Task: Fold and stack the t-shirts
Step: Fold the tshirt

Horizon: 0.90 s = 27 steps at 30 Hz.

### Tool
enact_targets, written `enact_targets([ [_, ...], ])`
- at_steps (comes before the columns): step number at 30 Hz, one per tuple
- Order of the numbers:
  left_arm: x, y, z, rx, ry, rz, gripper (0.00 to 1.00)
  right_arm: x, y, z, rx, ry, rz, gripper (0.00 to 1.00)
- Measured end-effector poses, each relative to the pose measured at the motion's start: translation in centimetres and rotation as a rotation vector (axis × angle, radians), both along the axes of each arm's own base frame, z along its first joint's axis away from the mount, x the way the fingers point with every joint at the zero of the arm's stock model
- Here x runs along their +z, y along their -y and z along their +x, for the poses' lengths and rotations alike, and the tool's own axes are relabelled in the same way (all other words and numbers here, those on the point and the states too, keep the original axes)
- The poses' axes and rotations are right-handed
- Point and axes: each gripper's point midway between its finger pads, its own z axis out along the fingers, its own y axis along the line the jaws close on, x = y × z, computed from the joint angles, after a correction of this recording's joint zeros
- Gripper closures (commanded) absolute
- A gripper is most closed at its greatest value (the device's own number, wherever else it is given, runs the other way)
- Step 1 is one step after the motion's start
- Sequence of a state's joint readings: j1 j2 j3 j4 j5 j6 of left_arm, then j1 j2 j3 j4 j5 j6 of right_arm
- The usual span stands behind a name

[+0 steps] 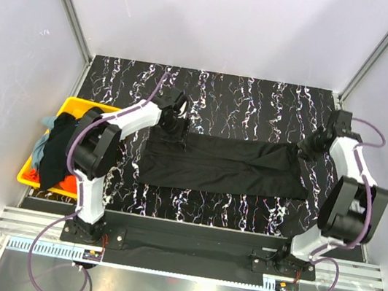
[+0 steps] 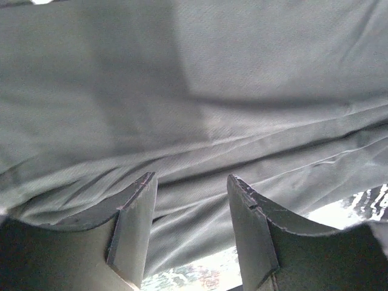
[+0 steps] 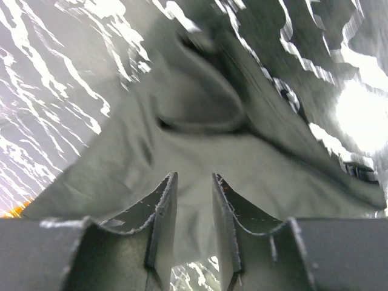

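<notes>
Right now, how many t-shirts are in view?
4. One black t-shirt lies stretched across the table. Three more sit heaped in the yellow bin at the left: a grey-blue one, a black one and an orange-red one. Others may be buried underneath.

L hand (image 2: 191, 182) low, jaws wide apart; R hand (image 3: 194, 177) low, jaws narrowly apart
</notes>
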State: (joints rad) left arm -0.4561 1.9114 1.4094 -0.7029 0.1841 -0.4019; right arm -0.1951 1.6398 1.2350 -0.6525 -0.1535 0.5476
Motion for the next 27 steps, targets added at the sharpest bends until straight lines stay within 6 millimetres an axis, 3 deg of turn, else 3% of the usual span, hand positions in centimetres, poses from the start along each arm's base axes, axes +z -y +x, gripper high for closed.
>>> enact_targets([
  [3, -0.7, 0.9, 0.7, -0.008, -0.021, -0.027, 0.45, -1.2, -0.6, -2.8, -0.048, -0.034, 0.026, 0.66],
  [7, -2.1, 1.3, 1.0, 0.0, -0.051, -0.035, 0.45, -4.4, -1.6, -5.7, -0.108, -0.101, 0.081, 0.66],
  [11, -2.9, 0.9, 1.0, 0.019, -0.063, -0.012, 0.44, -7.0, -2.3, -7.0, -0.156, -0.12, 0.125, 0.64],
  [14, -2.9, 0.7, 1.2, 0.028, -0.056, 0.001, 0.44, -7.5, -2.4, -6.8, -0.182, -0.1, 0.139, 0.63],
  [20, -3.0, 0.6, 1.3, 0.045, -0.055, 0.008, 0.44, -6.6, -2.1, -4.2, -0.204, 0.003, 0.147, 0.62],
  [27, -3.0, 0.5, 1.3, 0.048, -0.054, 0.011, 0.44, -7.4, -2.0, -3.4, -0.217, 0.01, 0.155, 0.61],
])
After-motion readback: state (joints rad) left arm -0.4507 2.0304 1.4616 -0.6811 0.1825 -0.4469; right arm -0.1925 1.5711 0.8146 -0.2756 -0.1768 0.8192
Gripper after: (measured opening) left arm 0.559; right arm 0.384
